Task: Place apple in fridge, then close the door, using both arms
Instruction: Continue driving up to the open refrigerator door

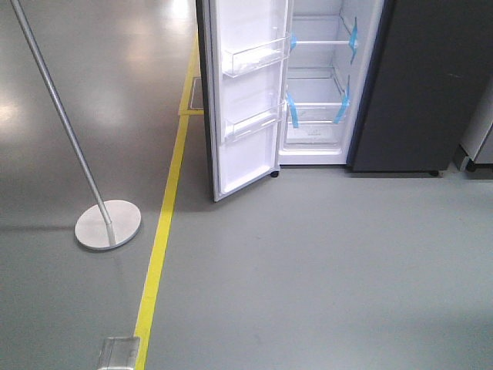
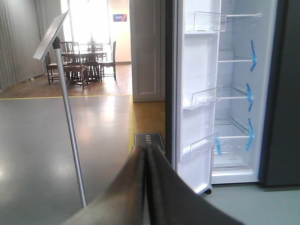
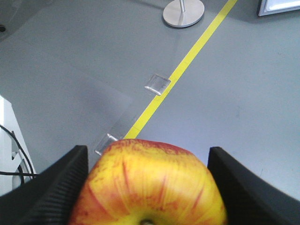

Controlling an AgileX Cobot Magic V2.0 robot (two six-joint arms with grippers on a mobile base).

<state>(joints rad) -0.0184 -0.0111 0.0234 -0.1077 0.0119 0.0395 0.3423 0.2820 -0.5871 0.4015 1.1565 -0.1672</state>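
The apple (image 3: 150,183), red-streaked with a yellow patch round its stem dimple, fills the bottom of the right wrist view. My right gripper (image 3: 149,187) is shut on it, one black ribbed finger (image 3: 51,187) on each side, held above the grey floor. The fridge (image 1: 323,85) stands open at the top of the front view, white inside with glass shelves and blue tape strips. Its door (image 1: 246,92) is swung wide to the left, clear bins on its white inner face. My left gripper (image 2: 147,154) is shut with nothing in it, pointing toward the door (image 2: 197,93). Neither arm shows in the front view.
A metal stand with a round base (image 1: 108,225) and slanted pole (image 1: 54,100) stands left of the door. A yellow floor line (image 1: 158,254) runs past it, with small clear plates (image 3: 157,84) on it. A dark cabinet (image 1: 431,85) flanks the fridge on the right.
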